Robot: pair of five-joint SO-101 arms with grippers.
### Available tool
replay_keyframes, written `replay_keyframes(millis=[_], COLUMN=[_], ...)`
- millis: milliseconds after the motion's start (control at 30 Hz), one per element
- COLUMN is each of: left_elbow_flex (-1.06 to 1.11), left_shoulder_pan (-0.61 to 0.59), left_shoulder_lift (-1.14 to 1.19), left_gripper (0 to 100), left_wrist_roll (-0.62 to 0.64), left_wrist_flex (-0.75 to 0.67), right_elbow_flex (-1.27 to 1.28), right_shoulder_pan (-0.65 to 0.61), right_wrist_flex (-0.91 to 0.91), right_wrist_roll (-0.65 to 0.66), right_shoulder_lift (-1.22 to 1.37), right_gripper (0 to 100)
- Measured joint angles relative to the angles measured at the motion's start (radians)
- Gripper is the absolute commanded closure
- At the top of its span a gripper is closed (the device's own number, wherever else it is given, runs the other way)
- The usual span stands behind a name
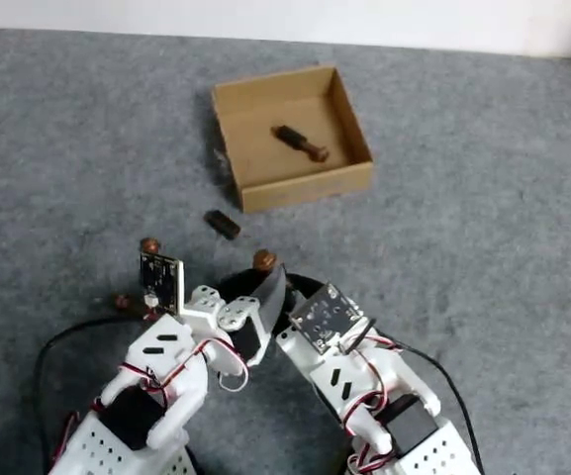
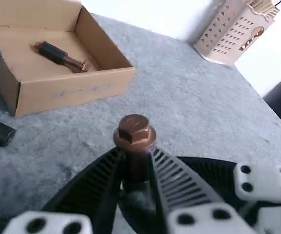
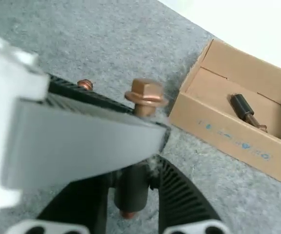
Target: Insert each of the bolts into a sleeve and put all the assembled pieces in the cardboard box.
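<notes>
- Bolt point(image 1: 264, 260) in the lower middle of the high view, copper hex head up, right where the two arms meet.
- Look at the left tool point(image 2: 136, 155): it is opening around that bolt, both black ribbed fingers easing off the shank just under the head, and the bolt stands upright.
- Now the right tool point(image 3: 133, 181): it grips the black sleeve point(image 3: 130, 187), one finger pressed against each side.
- A copper tip pokes out of the sleeve's end away from the head, so the bolt runs right through it.
- In the right wrist view, one finger of the left tool crosses in front, between the head and the sleeve.
- Over to the cardboard box point(image 1: 305, 186), open in the upper middle of the high view, well apart from both arms.
- Inside lies one assembled piece point(image 1: 300, 142), flat on the box floor, black end toward the upper left, copper head toward the lower right.
- On the grey worktop point(image 1: 483, 218) a spare sleeve point(image 1: 222, 224) lies between box and arms, just below the box's lower left corner.
- At left, the first loose bolt point(image 1: 149, 244) sits by the top of the left arm's camera board.
- The second loose bolt point(image 1: 124, 301) lies lower, beside that arm.
- A pale perforated holder point(image 2: 233, 29) stands on the worktop in the left wrist view.
</notes>
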Motion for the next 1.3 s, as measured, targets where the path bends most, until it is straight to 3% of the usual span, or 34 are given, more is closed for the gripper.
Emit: replay_keyframes(millis=[67,767,900,1067,1300], left_elbow_flex=[0.002,-0.308,-0.321,-0.319,-0.147], left_shoulder_pan=[-0.006,-0.063,-0.252,-0.489,-0.532], left_shoulder_lift=[0.000,0.000,-0.003,-0.006,0.000], left_gripper=[65,68,69,81,92], left_wrist_roll=[0.000,0.069,-0.015,-0.137,-0.361], left_wrist_flex=[0.000,0.373,0.388,0.381,0.166], right_elbow_flex=[-0.002,-0.002,0.000,0.000,0.000], right_shoulder_pan=[-0.003,0.049,0.049,0.068,0.140], right_wrist_flex=[0.000,0.002,0.000,0.000,0.000], right_wrist_roll=[0.000,0.002,0.002,0.002,0.002], right_shoulder_lift=[0.000,0.000,0.000,0.000,0.000], right_gripper=[99.5,99.5,99.5,99.5,99.5])
